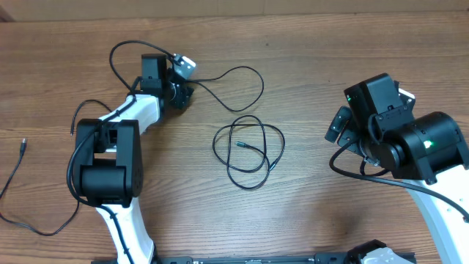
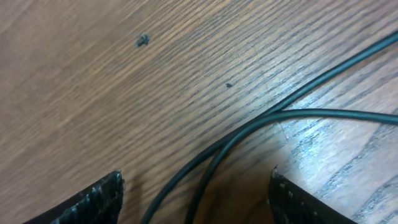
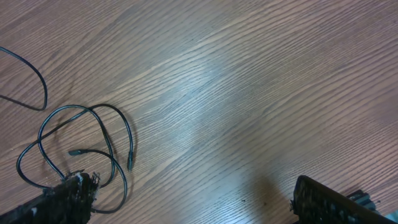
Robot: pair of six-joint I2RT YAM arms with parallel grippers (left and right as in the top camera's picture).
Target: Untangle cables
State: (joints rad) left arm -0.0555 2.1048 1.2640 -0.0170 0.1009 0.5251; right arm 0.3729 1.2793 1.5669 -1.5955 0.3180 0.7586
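2 cable strands (image 2: 323,113) are seen between the spread left gripper (image 2: 196,199), unpinched, their length trailing right. The coil (image 1: 248,147) is left mid-table, left of the spread right gripper (image 3: 186,205), near-right of the left one.

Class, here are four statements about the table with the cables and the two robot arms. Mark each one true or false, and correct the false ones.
1. A coiled cable lies on the table between the two arms. True.
2. The right gripper is shut on that coiled cable. False: its jaws are open with nothing between them, and the coil lies off to one side.
3. Two cable strands run between the fingers of the left gripper. True. The jaws stand apart and do not pinch the strands.
4. All the cables lie in one pile. False: a loose cable lies alone near the table's left edge, well away from the coil.
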